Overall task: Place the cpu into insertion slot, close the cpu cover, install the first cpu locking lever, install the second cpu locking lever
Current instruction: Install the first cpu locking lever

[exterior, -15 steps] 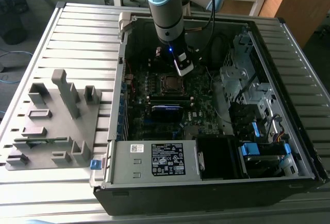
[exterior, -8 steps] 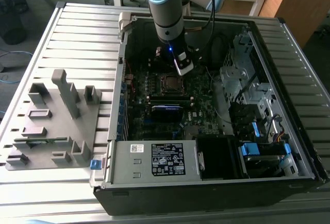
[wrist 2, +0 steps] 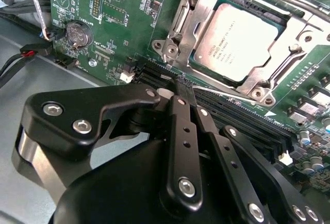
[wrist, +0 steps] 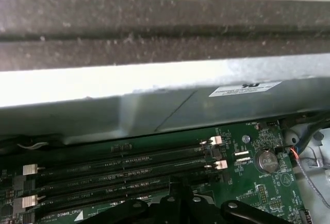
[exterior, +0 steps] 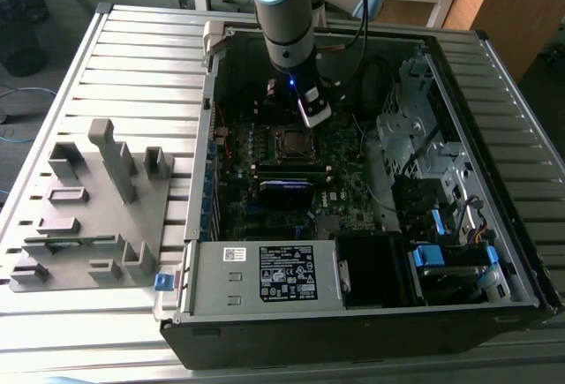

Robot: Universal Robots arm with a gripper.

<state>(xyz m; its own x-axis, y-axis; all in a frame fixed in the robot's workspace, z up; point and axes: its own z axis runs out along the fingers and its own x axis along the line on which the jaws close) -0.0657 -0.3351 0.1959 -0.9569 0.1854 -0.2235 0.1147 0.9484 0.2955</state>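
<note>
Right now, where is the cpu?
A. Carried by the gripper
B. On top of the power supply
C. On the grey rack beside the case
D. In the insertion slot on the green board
D: in the second wrist view the cpu lies flat in the insertion slot, with the silvery cpu cover framing it.

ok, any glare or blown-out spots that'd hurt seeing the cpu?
Second wrist view: the cpu is evenly lit, soft sheen on its top, no hard glare. First wrist view: the case wall is washed out near white. Exterior view: the board sits in the case's shadow, with a blue light glowing on the arm's wrist.
</note>
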